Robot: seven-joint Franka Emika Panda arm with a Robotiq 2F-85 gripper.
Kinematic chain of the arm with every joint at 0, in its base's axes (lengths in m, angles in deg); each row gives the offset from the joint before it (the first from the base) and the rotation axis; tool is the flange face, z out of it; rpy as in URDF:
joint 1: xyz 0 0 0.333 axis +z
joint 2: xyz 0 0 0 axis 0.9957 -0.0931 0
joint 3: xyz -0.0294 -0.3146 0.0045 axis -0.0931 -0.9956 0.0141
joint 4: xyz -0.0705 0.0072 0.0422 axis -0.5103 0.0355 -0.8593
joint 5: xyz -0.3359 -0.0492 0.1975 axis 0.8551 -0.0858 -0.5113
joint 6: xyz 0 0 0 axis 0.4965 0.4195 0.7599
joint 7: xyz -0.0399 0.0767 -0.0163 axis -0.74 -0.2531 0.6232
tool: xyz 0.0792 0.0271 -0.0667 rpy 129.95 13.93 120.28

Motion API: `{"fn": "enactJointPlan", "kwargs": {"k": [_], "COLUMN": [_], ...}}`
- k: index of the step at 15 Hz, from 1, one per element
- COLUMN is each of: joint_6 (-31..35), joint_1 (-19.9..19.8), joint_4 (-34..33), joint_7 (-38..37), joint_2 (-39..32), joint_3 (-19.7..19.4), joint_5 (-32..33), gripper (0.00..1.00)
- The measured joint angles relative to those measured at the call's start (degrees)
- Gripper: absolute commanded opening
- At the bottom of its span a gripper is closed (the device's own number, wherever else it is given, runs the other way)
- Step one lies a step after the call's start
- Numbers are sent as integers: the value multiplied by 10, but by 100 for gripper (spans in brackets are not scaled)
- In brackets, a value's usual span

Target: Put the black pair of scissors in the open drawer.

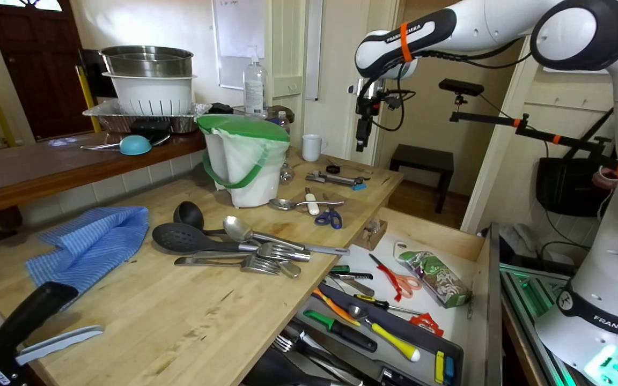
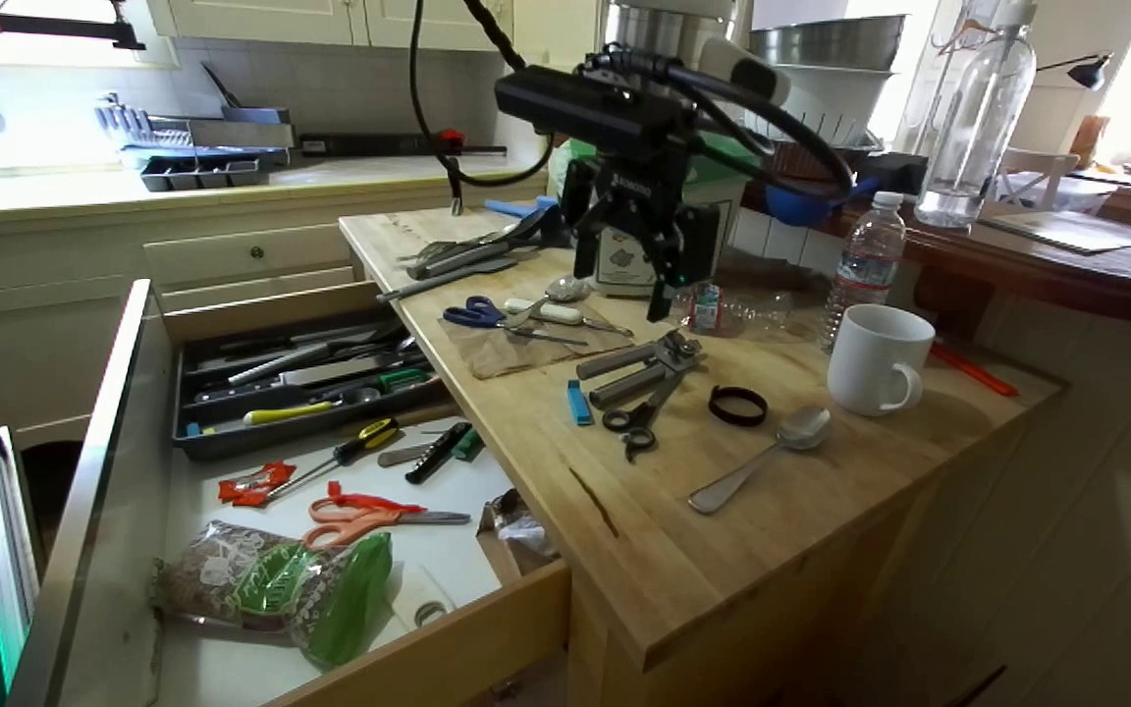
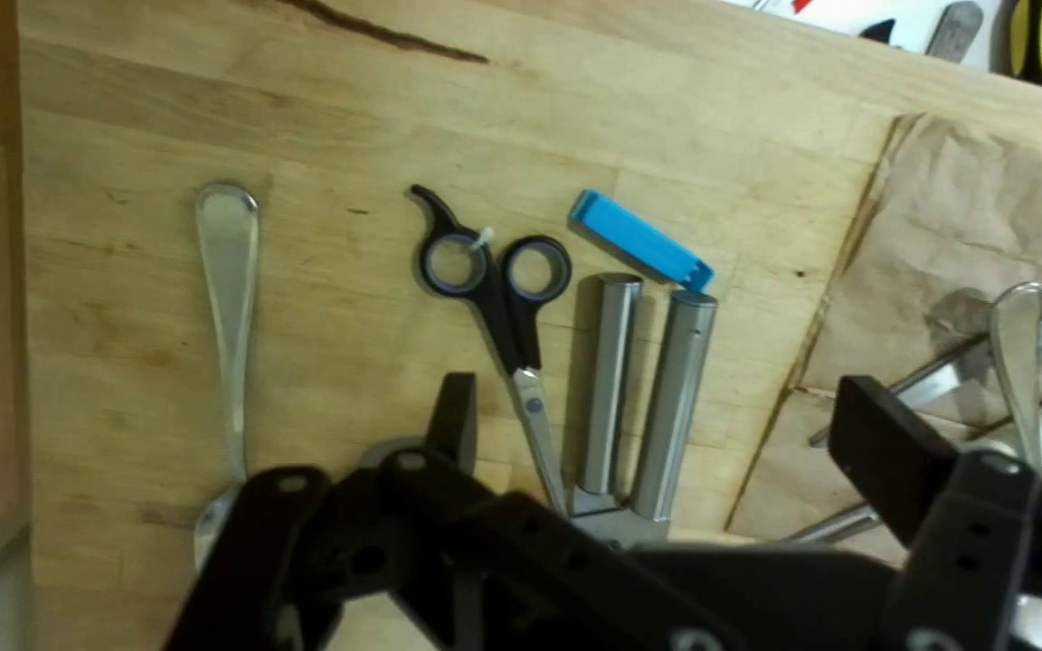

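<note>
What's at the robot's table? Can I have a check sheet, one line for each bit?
Surface: worktop of wood, dark streak near one edge.
Job's things: black scissors lie on the worktop; drawer is open.
Clutter: can opener right by the black scissors; also a spoon and a mug.
Gripper: open above the worktop; nothing seen in its grip.
Cables: black cable loops beside the gripper.
Surroundings: stool and brown door.
</note>
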Motion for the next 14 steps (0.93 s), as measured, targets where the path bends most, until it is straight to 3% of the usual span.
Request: {"fn": "enactJointPlan", "kwargs": {"k": [5, 8, 14], "joint_6": [-21, -24, 92], "joint_1": [-54, -59, -60], "joint_4": [-34, -39, 2], "joint_7": [0, 0, 4], "joint_2": [-38, -38, -36], "joint_3": [20, 25, 33], "joint_5": [4, 5, 41], "gripper": [100, 100, 100]}}
